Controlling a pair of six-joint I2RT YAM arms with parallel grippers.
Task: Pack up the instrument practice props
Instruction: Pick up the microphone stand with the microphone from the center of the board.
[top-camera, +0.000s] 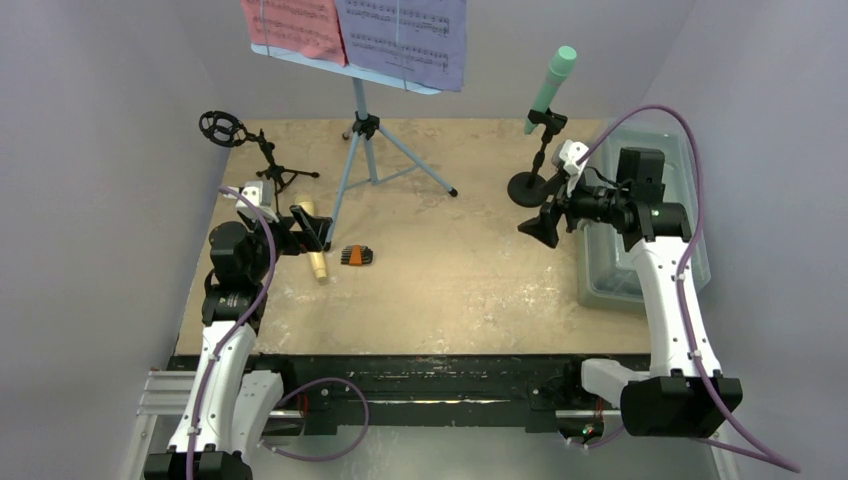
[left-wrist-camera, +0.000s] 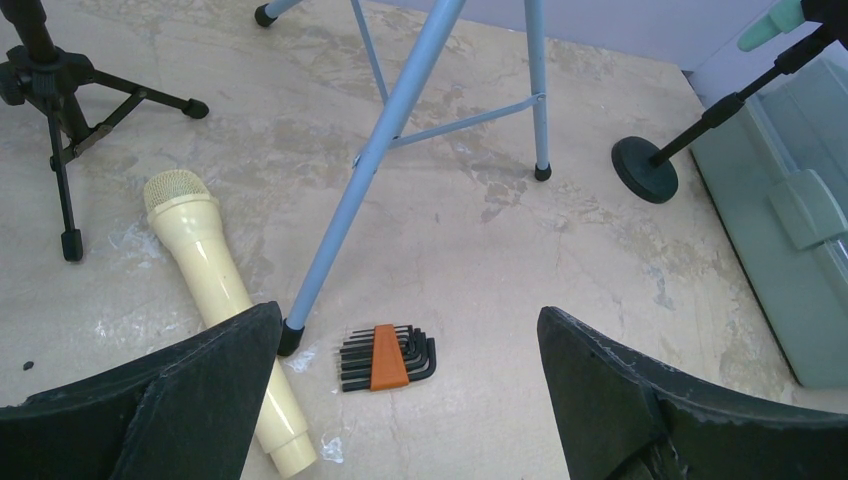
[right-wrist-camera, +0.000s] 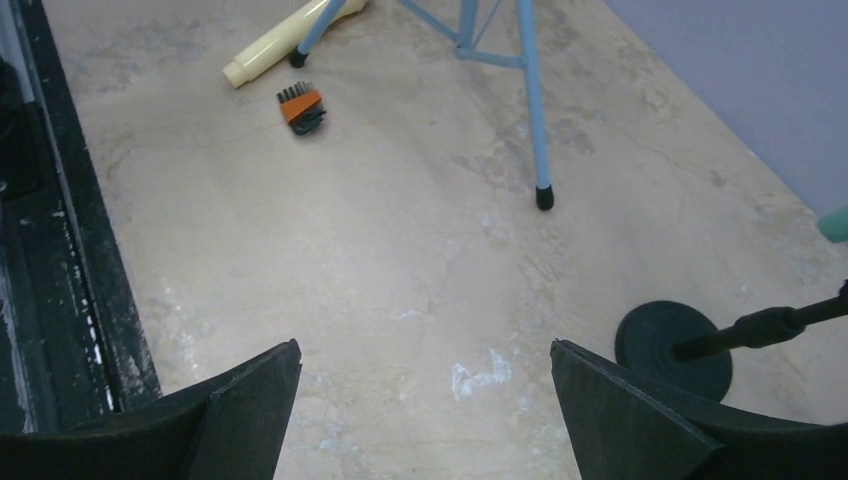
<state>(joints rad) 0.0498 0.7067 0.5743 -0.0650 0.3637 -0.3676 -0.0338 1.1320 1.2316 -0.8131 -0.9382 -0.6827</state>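
Grey translucent plastic forms the one container, a tub (top-camera: 610, 278) at the right edge of the table (top-camera: 450, 295). The right arm reaches over it, so its contents cannot be made out. None of the props visible is in it. A light-blue tripod (top-camera: 365, 140) stands near the far edge, and its tray (top-camera: 390, 80) carries a pink-red page (top-camera: 295, 25) and a purple page (top-camera: 405, 35), which only the top view shows. A mint-green microphone (top-camera: 552, 85) sits tilted on a round-based black stand (top-camera: 527, 187) near the tub. A small black tripod (top-camera: 268, 165) stands by the far left corner. The yellow microphone (top-camera: 312, 245) lies flat toward the left edge. The left wrist view adds its mesh head, a blue tripod foot just beside its barrel, an orange-holdered hex key set (left-wrist-camera: 385, 358) close by, and a latch on the tub's wall. The right wrist view shows the dark front rail and the stand's base. The left gripper (left-wrist-camera: 408, 320) hangs spread wide over the microphone and keys, gripping nothing. The right gripper (right-wrist-camera: 425, 345) is equally spread above bare table beside the stand.
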